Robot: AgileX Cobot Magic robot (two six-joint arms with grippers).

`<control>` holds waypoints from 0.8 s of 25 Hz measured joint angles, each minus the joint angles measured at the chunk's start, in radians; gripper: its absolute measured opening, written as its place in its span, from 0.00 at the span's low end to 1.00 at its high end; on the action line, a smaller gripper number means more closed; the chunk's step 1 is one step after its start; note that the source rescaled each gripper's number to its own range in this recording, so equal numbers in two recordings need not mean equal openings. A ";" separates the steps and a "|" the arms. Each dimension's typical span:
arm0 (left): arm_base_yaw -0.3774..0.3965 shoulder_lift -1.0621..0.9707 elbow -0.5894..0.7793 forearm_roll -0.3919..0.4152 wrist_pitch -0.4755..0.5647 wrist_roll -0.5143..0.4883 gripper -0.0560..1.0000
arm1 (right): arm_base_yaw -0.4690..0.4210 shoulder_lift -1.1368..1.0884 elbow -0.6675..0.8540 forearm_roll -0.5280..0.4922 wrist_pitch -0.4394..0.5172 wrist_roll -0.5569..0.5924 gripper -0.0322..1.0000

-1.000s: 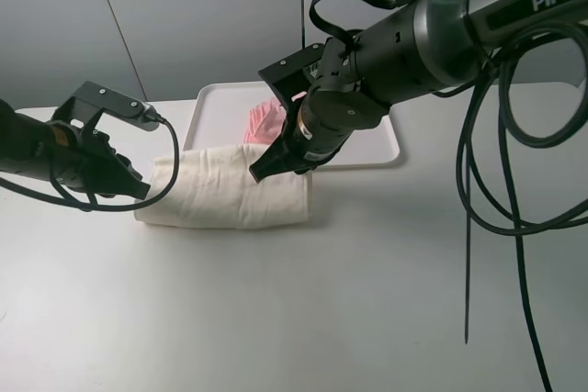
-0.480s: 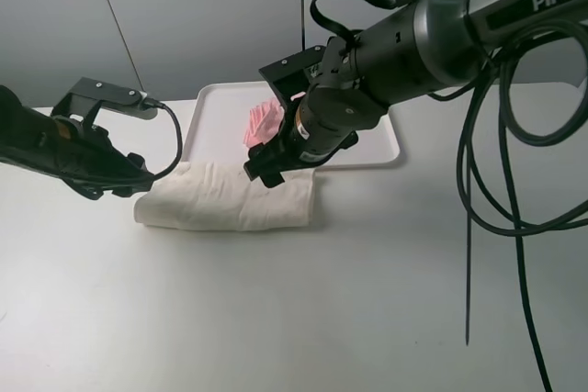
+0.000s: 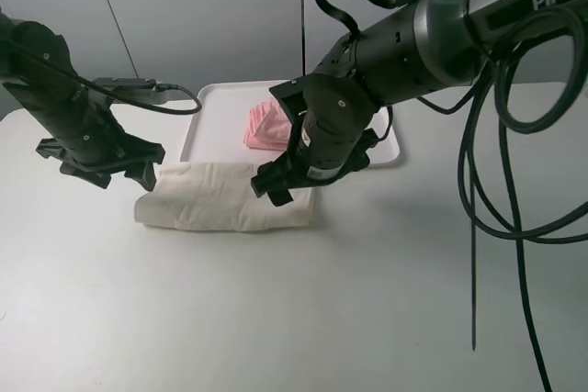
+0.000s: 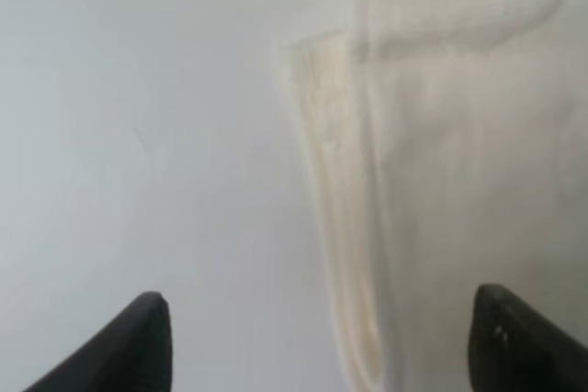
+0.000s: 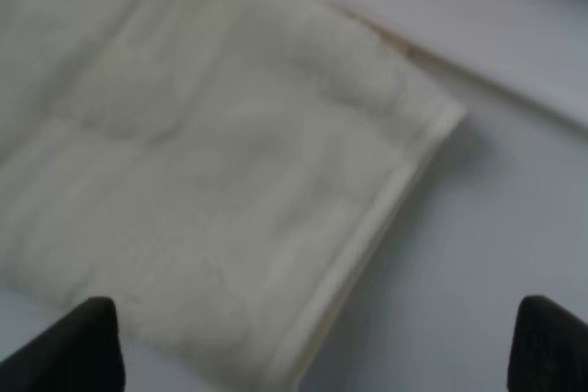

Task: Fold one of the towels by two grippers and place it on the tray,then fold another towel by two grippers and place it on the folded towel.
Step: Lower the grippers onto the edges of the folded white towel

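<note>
Two towels: pink towel [image 3: 268,126] on the tray [image 3: 207,117], cream towel [image 3: 225,197] before it

We see the cream towel lying folded on the surface [image 3: 276,319], just in front of the tray's near rim; the pink towel sits bunched inside. Our left gripper [image 3: 129,172] hangs over the cream towel's left edge, fingers [image 4: 142,346] apart, gripping nothing. Our right gripper [image 3: 273,190] hangs over its right end, fingers [image 5: 87,351] likewise apart.

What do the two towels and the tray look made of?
Cream towel: terry cloth, probably cotton; matte fuzzy pile, soft rounded folds.
Pink towel: seemingly the same cloth; a matte, softly creased heap.
Tray: likely moulded plastic; smooth even white, rounded corners, low raised rim.
</note>
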 joint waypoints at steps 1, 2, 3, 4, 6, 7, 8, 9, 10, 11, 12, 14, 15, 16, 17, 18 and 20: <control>0.000 0.015 -0.014 0.000 0.018 -0.010 0.86 | -0.002 0.000 0.000 0.047 0.013 -0.033 0.90; 0.000 0.025 -0.021 -0.002 0.028 -0.020 0.86 | -0.002 0.000 0.000 0.102 0.023 -0.074 0.90; 0.000 0.032 -0.026 -0.004 0.037 -0.029 0.86 | -0.002 0.000 0.000 0.147 0.032 -0.116 0.90; 0.000 0.040 -0.027 -0.007 0.043 -0.036 0.86 | -0.002 0.000 0.000 0.184 0.036 -0.157 0.90; 0.000 0.051 -0.030 -0.009 0.050 -0.043 0.86 | -0.002 0.000 0.000 0.262 0.036 -0.215 0.90; 0.000 0.058 -0.030 -0.009 0.052 -0.045 0.86 | -0.002 0.000 0.000 0.278 0.036 -0.232 0.90; 0.000 0.065 -0.030 -0.009 0.055 -0.045 0.86 | -0.002 0.000 0.000 0.290 0.036 -0.244 0.90; 0.000 0.070 -0.030 -0.010 0.057 -0.047 0.86 | -0.002 0.000 0.000 0.300 0.036 -0.251 0.90; 0.000 0.077 -0.030 -0.010 0.057 -0.047 0.86 | -0.002 0.000 0.000 0.302 0.036 -0.256 0.90; 0.000 0.085 -0.030 -0.014 0.061 -0.047 0.86 | -0.002 0.000 -0.004 0.304 0.037 -0.261 0.90; 0.000 0.089 -0.030 -0.015 0.069 -0.047 0.86 | -0.002 0.000 -0.006 0.304 0.040 -0.263 0.90; 0.000 0.097 -0.030 -0.018 0.095 -0.043 0.86 | -0.002 0.000 -0.014 0.304 0.043 -0.271 0.90; 0.000 0.099 -0.030 -0.018 0.117 -0.038 0.86 | -0.002 0.000 -0.020 0.304 0.051 -0.273 0.90; 0.000 0.100 -0.030 -0.018 0.140 -0.033 0.86 | -0.002 0.000 -0.022 0.304 0.056 -0.275 0.90; 0.000 0.100 -0.030 -0.013 0.157 -0.031 0.86 | -0.002 0.000 -0.022 0.302 0.059 -0.275 0.90; 0.000 0.100 -0.030 -0.007 0.168 -0.029 0.86 | -0.002 0.000 -0.022 0.302 0.061 -0.275 0.90; 0.000 0.101 -0.030 0.012 0.177 -0.027 0.86 | -0.002 0.001 -0.022 0.302 0.061 -0.277 0.90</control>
